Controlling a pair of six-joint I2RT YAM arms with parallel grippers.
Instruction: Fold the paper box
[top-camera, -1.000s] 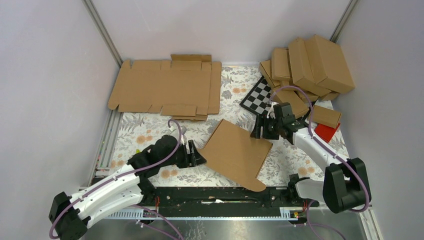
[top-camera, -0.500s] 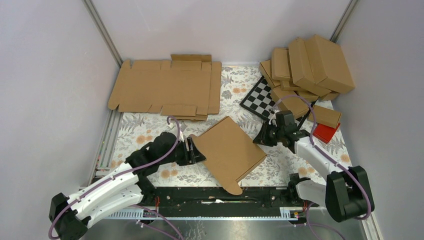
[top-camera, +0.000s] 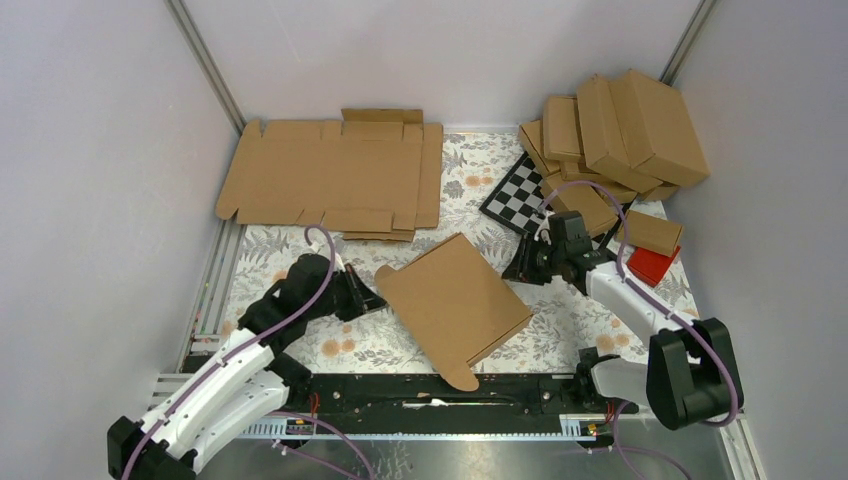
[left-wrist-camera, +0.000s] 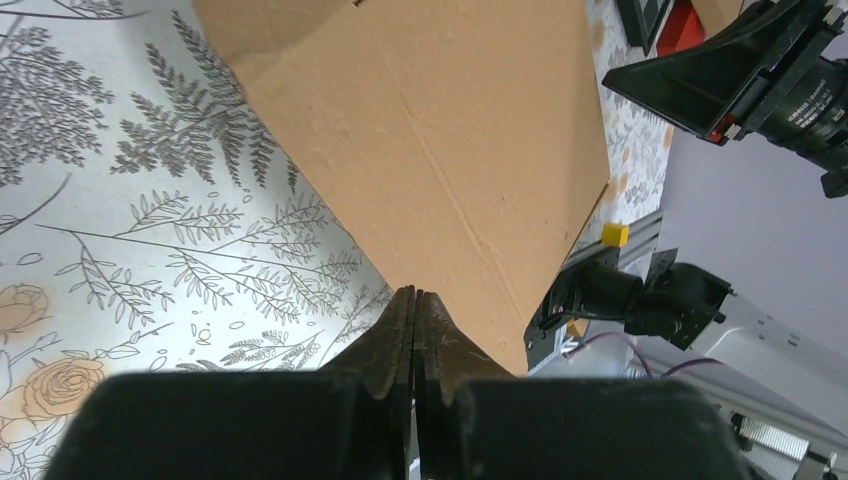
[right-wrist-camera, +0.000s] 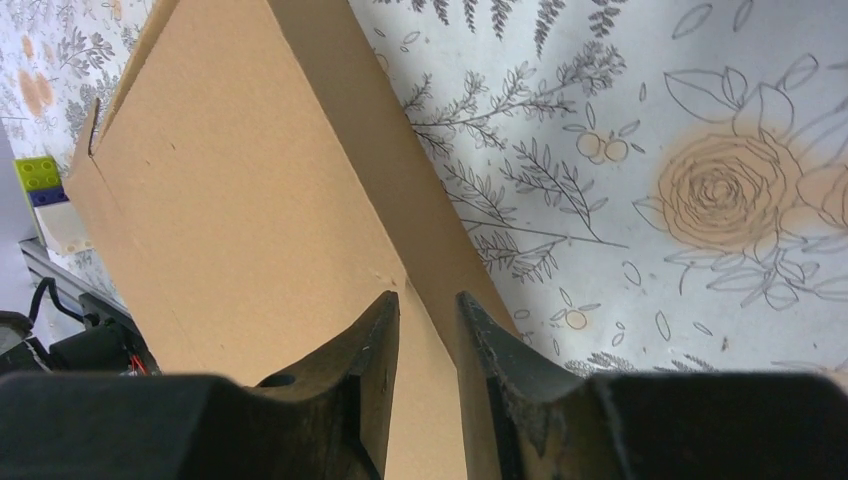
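**Folded paper box lies mid-tabletop between two claws**

The paper box (top-camera: 455, 300), closed into a shallow brown carton, sits turned at an angle in the middle of the floral tabletop (top-camera: 262, 258). A rounded tab on its near corner reaches over the black rail (top-camera: 530, 392) at the near edge.

The left claw (top-camera: 374, 301) is fully closed on nothing. Its tips point at the box's left corner, just beside it.

The right claw (top-camera: 518, 270) has its fingers a little apart at the box's right far edge. Whether they touch the cardboard is unclear.

Bare cloth lies open to the left of the box. More lies between the box and the flat cardboard sheets (top-camera: 330, 175) at the far left.

To the right, room is tighter. A pile of finished boxes (top-camera: 625, 125) crowds the far right corner and covers part of a checkered board (top-camera: 512, 196). A red block (top-camera: 652, 266) is partly covered by a small brown box beyond the right arm.

Both wrist views cut the box off at the frame edge.
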